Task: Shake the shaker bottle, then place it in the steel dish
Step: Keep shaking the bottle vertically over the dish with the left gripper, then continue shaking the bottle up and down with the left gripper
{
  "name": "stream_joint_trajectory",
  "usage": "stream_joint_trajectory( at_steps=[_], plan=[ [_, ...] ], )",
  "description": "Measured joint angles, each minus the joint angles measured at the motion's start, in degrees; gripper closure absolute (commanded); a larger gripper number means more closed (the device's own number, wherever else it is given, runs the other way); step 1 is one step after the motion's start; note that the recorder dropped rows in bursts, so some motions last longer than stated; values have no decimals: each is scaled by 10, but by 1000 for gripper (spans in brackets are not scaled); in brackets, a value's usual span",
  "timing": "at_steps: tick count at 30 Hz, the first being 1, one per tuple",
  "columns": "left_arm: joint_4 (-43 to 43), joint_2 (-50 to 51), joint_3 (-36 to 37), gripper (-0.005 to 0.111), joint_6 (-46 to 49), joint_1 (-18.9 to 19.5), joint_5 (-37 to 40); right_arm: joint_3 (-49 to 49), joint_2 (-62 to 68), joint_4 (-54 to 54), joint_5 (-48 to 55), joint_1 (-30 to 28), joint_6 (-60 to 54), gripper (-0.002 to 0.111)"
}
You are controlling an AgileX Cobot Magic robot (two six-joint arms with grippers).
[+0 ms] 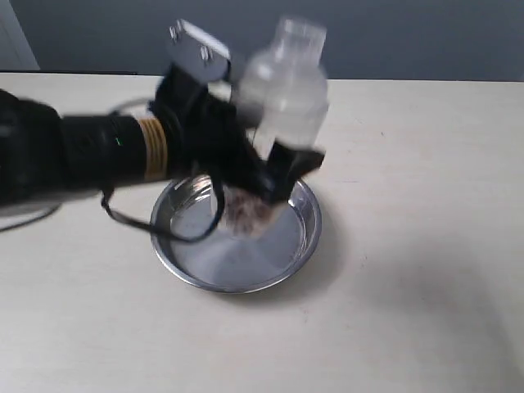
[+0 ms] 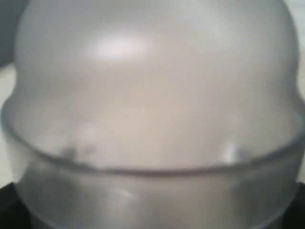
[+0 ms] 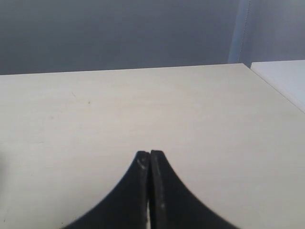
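shaker bottle [image 1: 282, 90] clamped in outstretched left claw [image 1: 260, 176] over steel dish [image 1: 282, 260]

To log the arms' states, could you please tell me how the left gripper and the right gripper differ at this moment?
The left gripper is clamped on the bottle; the right gripper holds nothing, its fingers pressed together. The left gripper is above the dish and looks blurred in the exterior view; the right gripper faces only the table and looks sharp. Both have black fingers.
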Motion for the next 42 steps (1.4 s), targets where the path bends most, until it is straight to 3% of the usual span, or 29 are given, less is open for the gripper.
stream_joint_trajectory(
  at_steps=[2,5,9,14,18,20,26,29,32,38,42],
  plan=[
    [-16,-39,-33,106,10,0,-22,0,0,1,0,0,0,109],
    [-48,-23,-14,106,10,0,-51,0,0,1,0,0,0,109],
    [-74,40,22,106,13,2,-10,0,0,1,0,0,0,109],
    [-100,-37,-63,106,60,-1,-29,0,0,1,-1,0,0,109],
    [-124,5,-10,106,67,-13,-75,0,0,1,-1,0,0,109],
    [-127,55,21,106,67,-12,-54,0,0,1,-1,0,0,109],
    [-155,-3,-36,106,99,8,-72,0,0,1,-1,0,0,109],
    [-168,31,-15,106,96,4,-96,0,0,1,-1,0,0,109],
    [-158,71,8,106,88,5,-44,0,0,1,-1,0,0,109],
    [-161,-40,-57,106,114,11,-37,0,0,1,-1,0,0,109],
    [-159,30,7,106,98,3,-12,0,0,1,-1,0,0,109]
  ],
)
